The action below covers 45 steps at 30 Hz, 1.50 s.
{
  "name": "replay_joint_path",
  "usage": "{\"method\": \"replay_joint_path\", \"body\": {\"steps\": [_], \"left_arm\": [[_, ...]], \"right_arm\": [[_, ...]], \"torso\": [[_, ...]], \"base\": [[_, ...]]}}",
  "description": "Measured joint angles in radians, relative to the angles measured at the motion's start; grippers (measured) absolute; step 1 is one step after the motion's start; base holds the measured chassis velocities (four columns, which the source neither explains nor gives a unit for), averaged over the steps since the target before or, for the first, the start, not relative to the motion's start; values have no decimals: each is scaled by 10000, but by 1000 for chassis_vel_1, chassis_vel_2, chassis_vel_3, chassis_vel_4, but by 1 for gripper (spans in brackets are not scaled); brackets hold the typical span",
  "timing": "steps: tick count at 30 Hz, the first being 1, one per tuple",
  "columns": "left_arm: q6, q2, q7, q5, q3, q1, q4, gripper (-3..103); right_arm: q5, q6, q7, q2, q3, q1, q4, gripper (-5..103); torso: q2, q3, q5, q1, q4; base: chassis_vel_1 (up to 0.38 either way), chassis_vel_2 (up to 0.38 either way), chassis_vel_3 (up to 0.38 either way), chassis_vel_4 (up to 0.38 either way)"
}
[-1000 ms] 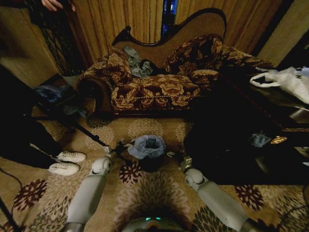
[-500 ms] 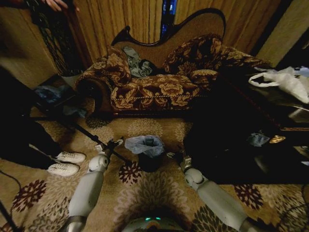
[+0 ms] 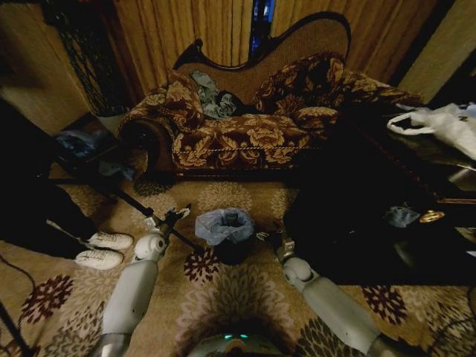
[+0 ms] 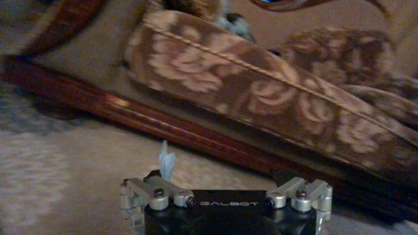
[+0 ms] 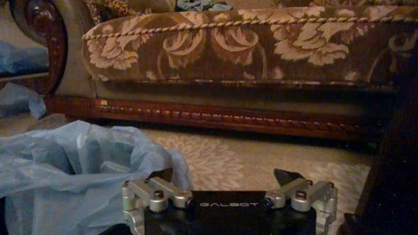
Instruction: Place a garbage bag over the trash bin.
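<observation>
The bag (image 3: 225, 225) drapes over the bin (image 3: 232, 251) on the carpet. Both grippers, left (image 3: 175, 216) and right (image 3: 269, 237), flank it with fingers spread, empty. Loose film could slip into the bin.

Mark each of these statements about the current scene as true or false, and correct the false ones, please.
1. The garbage bag sits in the mouth of the trash bin. True.
2. The trash bin lies tipped over on the sofa. False: it stands upright on the carpet in front of the sofa.
3. The left gripper is left of the bin, apart from the bag. True.
4. The right gripper is far behind the sofa. False: it is just right of the bin.
5. A pair of white sneakers stands on the carpet. True.
</observation>
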Motion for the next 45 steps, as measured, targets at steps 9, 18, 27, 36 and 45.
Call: {"method": "replay_joint_path", "body": {"steps": [9,18,27,36,45], "left_arm": [[785,-10,-734,-756,954,97,-1855,100],[3241,-94,-6270,-4033,2283,726,-5641,100],[3892,-132,-9649,-6622,3403,126,-4991,100],[4461,2035,-9011,-6654,5296,-1626,-4140,100],[4466,3180,-6998,-5935,6352,-2720,-3662,100]], "right_arm": [[0,11,175,-58,751,-487,627,100],[79,-46,432,38,2251,-1439,1326,100],[-320,300,171,426,3431,-2239,1188,100],[-488,494,-140,859,3544,-1955,695,100],[-542,639,-358,885,4095,-2268,681,100]], "torso": [[-1,0,1,1,-1],[0,-1,4,0,-1],[0,-1,1,0,-1],[-1,0,1,2,2],[0,0,0,2,-4]], "base": [[0,0,0,0],[0,0,0,0],[0,0,0,0],[0,0,0,0],[0,0,0,0]]}}
